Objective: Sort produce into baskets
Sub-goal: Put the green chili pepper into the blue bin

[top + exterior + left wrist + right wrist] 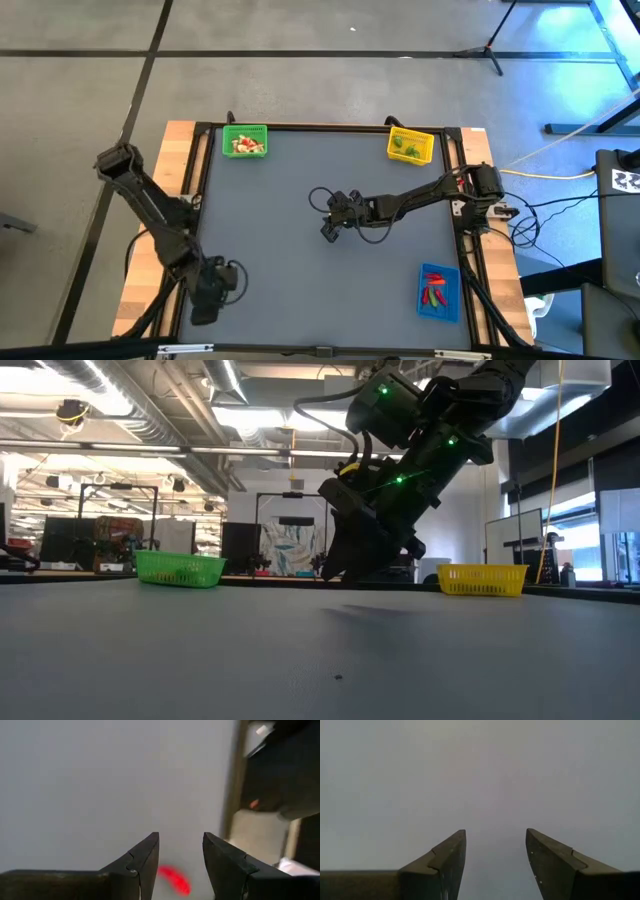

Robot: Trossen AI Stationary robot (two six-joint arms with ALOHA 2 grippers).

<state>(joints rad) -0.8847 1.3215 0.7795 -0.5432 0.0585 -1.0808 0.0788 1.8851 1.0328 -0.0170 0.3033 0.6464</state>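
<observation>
Dark right gripper [330,231] spread, empty, low over mid-table; left gripper [180,857] parted above a red chili [175,879].

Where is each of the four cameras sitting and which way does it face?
High: overhead, straight down; both arms, green basket, yellow basket, blue basket.
Low: tabletop height, looking level; right arm, green and yellow baskets, shared with high.
Left wrist: past open left gripper, a red piece on the table.
Right wrist: past open right gripper, bare table.

Lab or workshop: exposed ceiling ducts [110,400], concrete floor [300,25], tripod stand [492,45], floor cables [560,150].
</observation>
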